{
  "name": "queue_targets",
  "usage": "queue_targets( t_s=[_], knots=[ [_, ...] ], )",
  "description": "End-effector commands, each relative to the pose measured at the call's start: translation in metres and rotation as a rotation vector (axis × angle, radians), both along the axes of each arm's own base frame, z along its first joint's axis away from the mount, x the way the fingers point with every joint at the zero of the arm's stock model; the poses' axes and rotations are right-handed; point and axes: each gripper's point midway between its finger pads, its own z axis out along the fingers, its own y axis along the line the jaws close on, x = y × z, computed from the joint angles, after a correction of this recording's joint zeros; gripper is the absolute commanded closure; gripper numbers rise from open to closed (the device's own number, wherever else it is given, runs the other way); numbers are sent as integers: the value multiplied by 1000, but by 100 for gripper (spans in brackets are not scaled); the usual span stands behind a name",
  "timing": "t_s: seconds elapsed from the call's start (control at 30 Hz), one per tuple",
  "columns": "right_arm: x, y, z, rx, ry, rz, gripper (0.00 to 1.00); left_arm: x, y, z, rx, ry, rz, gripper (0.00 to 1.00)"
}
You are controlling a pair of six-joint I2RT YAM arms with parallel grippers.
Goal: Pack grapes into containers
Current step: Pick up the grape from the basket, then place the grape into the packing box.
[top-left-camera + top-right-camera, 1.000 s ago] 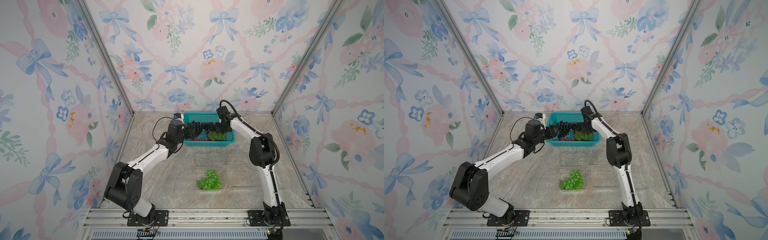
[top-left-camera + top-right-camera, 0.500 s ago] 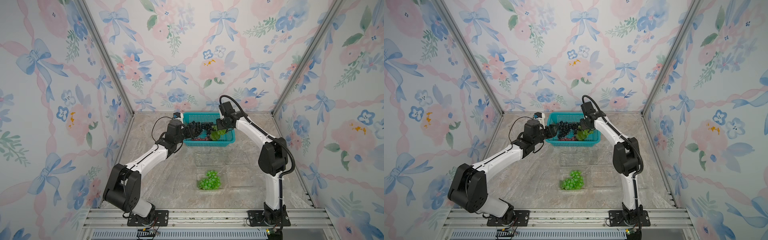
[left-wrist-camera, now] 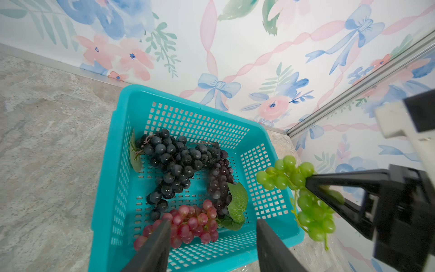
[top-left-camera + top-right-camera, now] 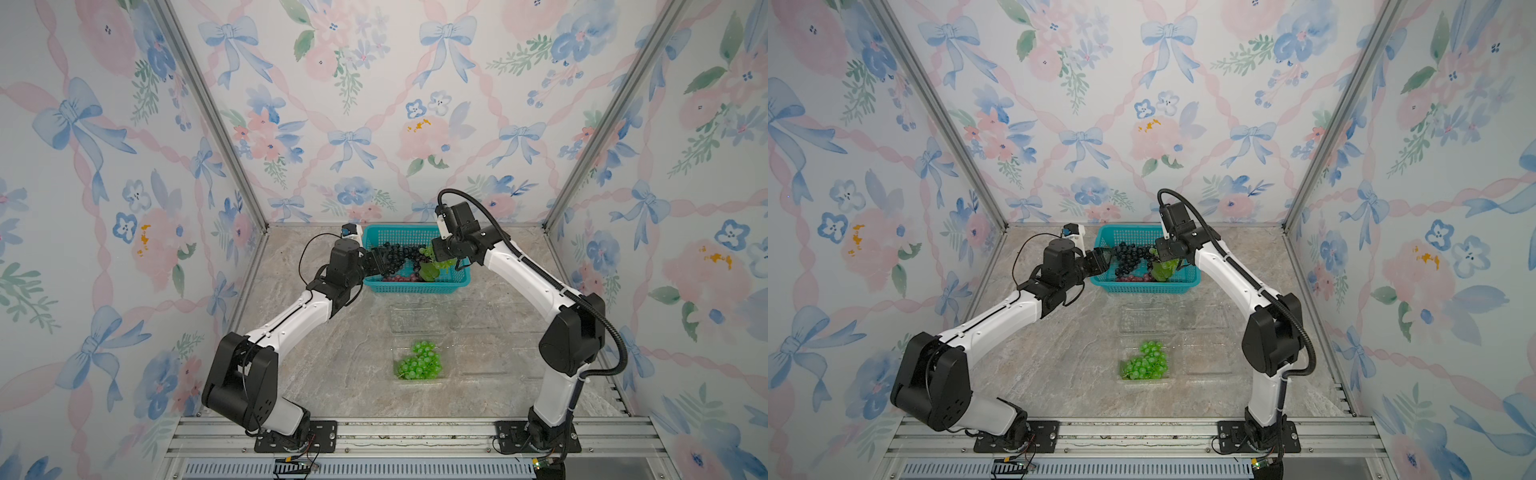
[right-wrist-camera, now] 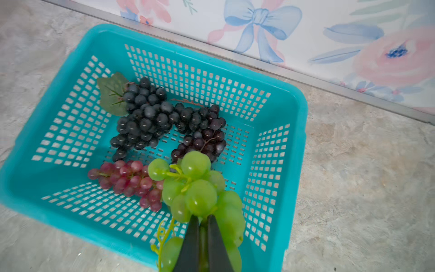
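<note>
Right gripper (image 5: pixel 203 217) clamped among berries of green bunch (image 5: pixel 197 188), hanging over right side of teal basket (image 5: pixel 21 186), far centre. Left gripper (image 3: pixel 213 223) open, empty. Bunch likely light, floppy, slick; safer hold: stem. 1 container (image 4: pixel 399 347) filled, near centre.

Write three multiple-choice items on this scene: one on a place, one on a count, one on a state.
1. Where does the red bunch lie?
A) in the teal basket
B) in a clear container
C) on the bare table

2. How many bunches lie in the basket?
A) two
B) three
C) five

3. The right gripper is:
A) open and empty
B) shut on a green bunch
C) shut on a loose leaf

Key:
1 A: it rests on the basket floor.
2 B: the blue-black bunch, the dark purple bunch and the red one.
3 B: its jaws are closed on the bunch, held above the basket.
</note>
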Motion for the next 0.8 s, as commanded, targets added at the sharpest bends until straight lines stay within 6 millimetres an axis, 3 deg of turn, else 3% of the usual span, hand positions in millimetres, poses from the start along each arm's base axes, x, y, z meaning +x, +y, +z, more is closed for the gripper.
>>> queue_targets(
  t_s=[0.0,0.2,0.47,0.77],
  knots=[
    [-30,14,16,9,-20,77,94,-2,11,13,-30,-28,23,40],
    [-97,29,8,10,35,166,94,-7,29,14,-56,-13,46,40],
    [-191,58,-10,37,90,299,94,-28,39,-8,-56,59,65,43],
    [-250,90,-48,28,176,409,94,-70,39,-38,-31,117,57,43]
  ],
)
